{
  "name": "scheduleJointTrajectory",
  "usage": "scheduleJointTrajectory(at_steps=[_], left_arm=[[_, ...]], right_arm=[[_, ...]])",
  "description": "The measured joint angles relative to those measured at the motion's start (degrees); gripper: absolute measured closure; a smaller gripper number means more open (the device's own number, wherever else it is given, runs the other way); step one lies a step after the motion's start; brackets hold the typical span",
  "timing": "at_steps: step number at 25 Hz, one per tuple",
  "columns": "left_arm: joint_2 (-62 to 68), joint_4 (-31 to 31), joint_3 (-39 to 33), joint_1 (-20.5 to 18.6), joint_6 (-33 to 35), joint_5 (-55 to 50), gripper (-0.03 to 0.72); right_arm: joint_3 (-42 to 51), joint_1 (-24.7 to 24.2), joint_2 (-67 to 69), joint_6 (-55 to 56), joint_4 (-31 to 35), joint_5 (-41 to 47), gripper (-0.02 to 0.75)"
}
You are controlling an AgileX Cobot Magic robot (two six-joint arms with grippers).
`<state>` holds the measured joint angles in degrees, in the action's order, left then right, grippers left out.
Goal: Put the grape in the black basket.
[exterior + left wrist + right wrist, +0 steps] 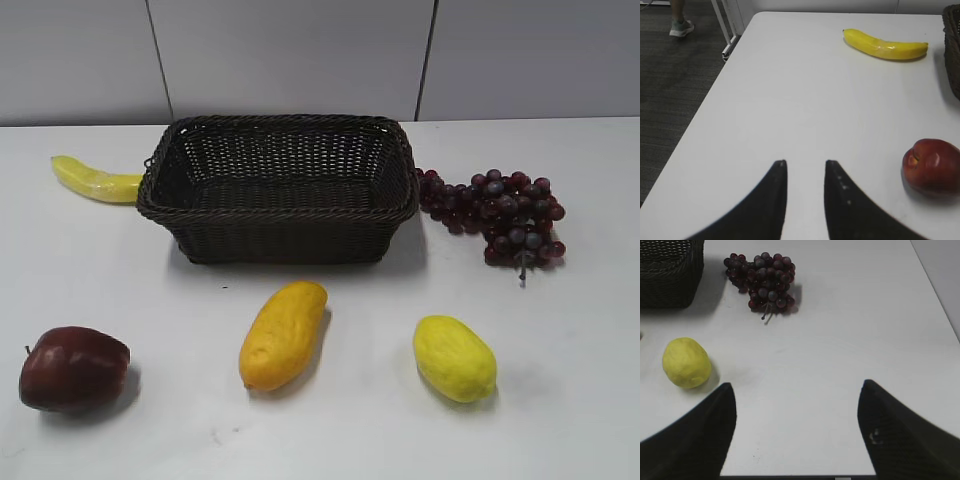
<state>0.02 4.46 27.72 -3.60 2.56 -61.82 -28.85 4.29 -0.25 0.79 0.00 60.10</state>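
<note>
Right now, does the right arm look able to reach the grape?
Probably yes. The right gripper is open, and only bare table lies between it and the grape; the yellow fruit sits off to the side.

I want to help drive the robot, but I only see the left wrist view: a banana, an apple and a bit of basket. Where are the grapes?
Observer: The grape bunch lies on the table just right of the black basket.
Operator: Is anything inside the basket?
Observer: No, it is empty.
Operator: Is the other arm ready?
Observer: The right gripper has its jaws wide open, holding nothing, with the grapes ahead of it.
Operator: Any other fruit?
Observer: A lemon and a mango lie in front of the basket.
</note>
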Motion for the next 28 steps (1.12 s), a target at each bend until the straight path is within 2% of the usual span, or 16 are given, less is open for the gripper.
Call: scheduleJointTrajectory(at_steps=[15, 20, 28], left_arm=[[0.0, 0.0, 0.0, 0.0, 0.0, 0.0, 0.46], [0.0, 0.0, 0.0, 0.0, 0.0, 0.0, 0.46], [0.0, 0.0, 0.0, 0.0, 0.0, 0.0, 0.46]], right_arm=[[-0.05, 0.0, 1.19, 0.0, 0.0, -0.26, 0.163], [-1.85, 0.0, 9.68, 0.0, -0.58, -5.93, 0.163], [-5.0, 0.0, 30.4, 0.0, -0.62, -14.26, 0.163]])
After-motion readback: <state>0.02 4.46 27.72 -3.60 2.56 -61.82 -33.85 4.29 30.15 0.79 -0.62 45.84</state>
